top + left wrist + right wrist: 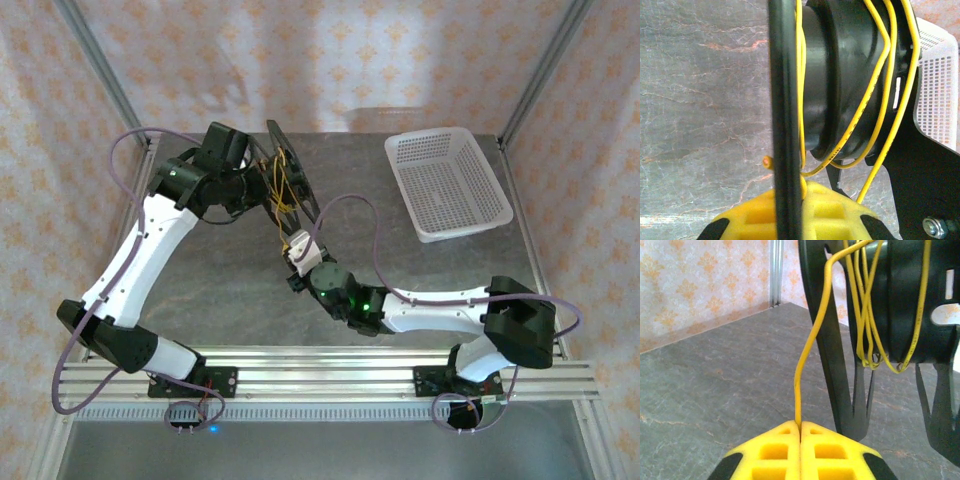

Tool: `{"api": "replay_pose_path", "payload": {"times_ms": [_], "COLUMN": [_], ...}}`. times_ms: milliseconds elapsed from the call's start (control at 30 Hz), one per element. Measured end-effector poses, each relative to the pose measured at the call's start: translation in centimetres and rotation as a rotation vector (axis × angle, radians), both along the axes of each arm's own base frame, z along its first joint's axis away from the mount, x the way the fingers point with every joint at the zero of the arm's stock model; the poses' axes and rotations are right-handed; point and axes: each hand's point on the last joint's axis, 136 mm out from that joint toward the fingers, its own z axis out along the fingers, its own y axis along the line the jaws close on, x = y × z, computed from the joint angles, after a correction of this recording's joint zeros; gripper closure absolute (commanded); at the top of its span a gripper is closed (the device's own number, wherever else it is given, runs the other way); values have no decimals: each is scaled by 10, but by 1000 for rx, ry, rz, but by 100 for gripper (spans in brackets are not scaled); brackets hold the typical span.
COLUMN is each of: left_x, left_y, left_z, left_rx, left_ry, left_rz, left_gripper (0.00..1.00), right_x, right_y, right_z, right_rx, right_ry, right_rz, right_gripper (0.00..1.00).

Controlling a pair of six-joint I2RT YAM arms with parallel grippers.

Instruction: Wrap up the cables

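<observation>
Left gripper (789, 200): yellow ribbed fingers were closed edge-on over one thin flange of the black plastic spool (840, 80), with the rim pinched between them. My guess at the purpose was to keep the spool on edge and steady over the grey marbled table top (700, 100) so that wire could be laid on. I could not tell whether the spool's lower spokes touched the table.

Right gripper (800, 429): the fingers were pressed tight together and nipped the thin, flexible yellow cable (810, 355) right at their tips. From the pinch the cable rose nearly straight, bent over the near flange and ran in toward the hub. Holding it this close to the spool probably kept the free run short and easy to steer.

Cable location: several loose turns lay around the black hub between the flanges, and some sagged below it. A cut end (767, 161) poked out beside the flange, just above the left fingers. The wraps looked slack and uneven, so I judged the task partway done.

White perforated plastic basket (448, 185): at the far right of the table, well apart from the spool.
</observation>
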Motion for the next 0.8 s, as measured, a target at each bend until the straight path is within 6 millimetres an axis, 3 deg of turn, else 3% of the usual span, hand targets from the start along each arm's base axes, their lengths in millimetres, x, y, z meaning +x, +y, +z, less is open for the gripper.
{"api": "replay_pose_path", "payload": {"times_ms": [167,367,533,800], "left_x": [-5,-12,-15,-22], "left_y": [-1,-8,-15,-26], "left_z": [4,12,17,24], "left_rx": [-23,-75,-122,-207], "left_ry": [2,3,4,5], "left_rz": [-12,-43,-62,-100], "left_gripper": [100,100,100,100], "right_x": [-2,16,25,57], "right_y": [-23,-60,-69,-83], "right_z": [-14,-23,-19,-22], "right_rx": [28,137,219,311], "right_ry": [7,45,46,-7], "right_rz": [-17,-92,-116,-182], "right_gripper": [100,100,100,100]}}
